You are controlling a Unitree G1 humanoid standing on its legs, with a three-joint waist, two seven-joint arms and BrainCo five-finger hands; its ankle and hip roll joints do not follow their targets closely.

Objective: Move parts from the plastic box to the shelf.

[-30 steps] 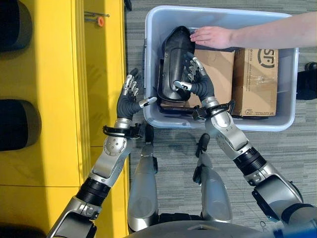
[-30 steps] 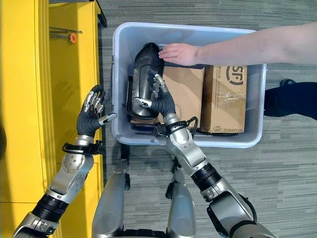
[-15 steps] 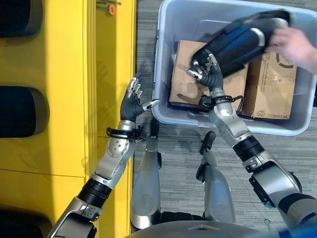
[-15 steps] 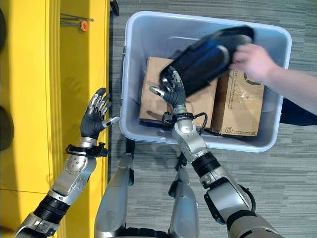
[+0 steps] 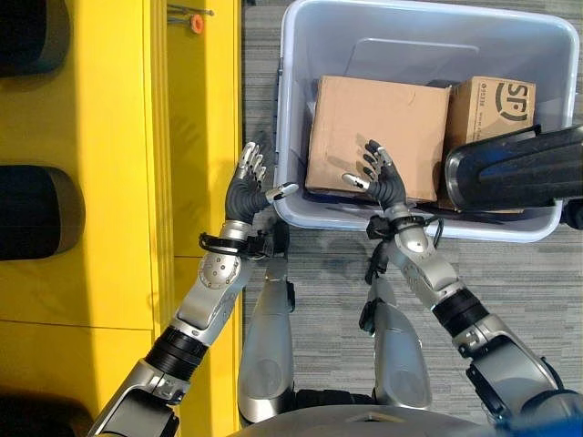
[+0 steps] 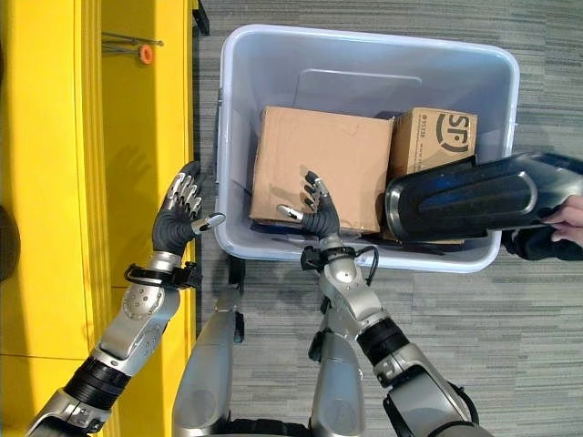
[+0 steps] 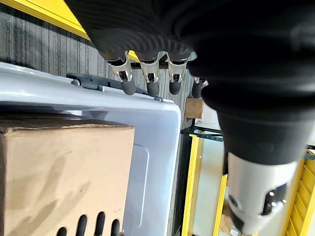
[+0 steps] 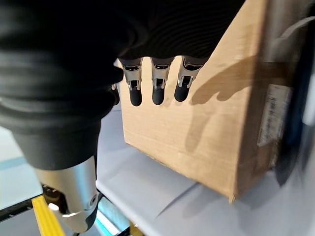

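The left hand [image 5: 246, 187] is hovering with fingers spread and holding nothing, just outside the near left corner of the plastic box [image 5: 301, 109], beside the yellow shelf [image 5: 109, 182]; the right hand [image 6: 319, 214] is reaching over the box's near rim, fingers relaxed and empty, above the near edge of the large cardboard carton [image 6: 319, 164]; a smaller carton [image 6: 433, 137] is sitting beside it, to the right; a black moulded part [image 6: 469, 196] is hanging across the box's right near corner, held at its far end by a person's hand [image 6: 569, 218]; farther off, an orange-tipped tool [image 5: 187, 20] is lying on the shelf.
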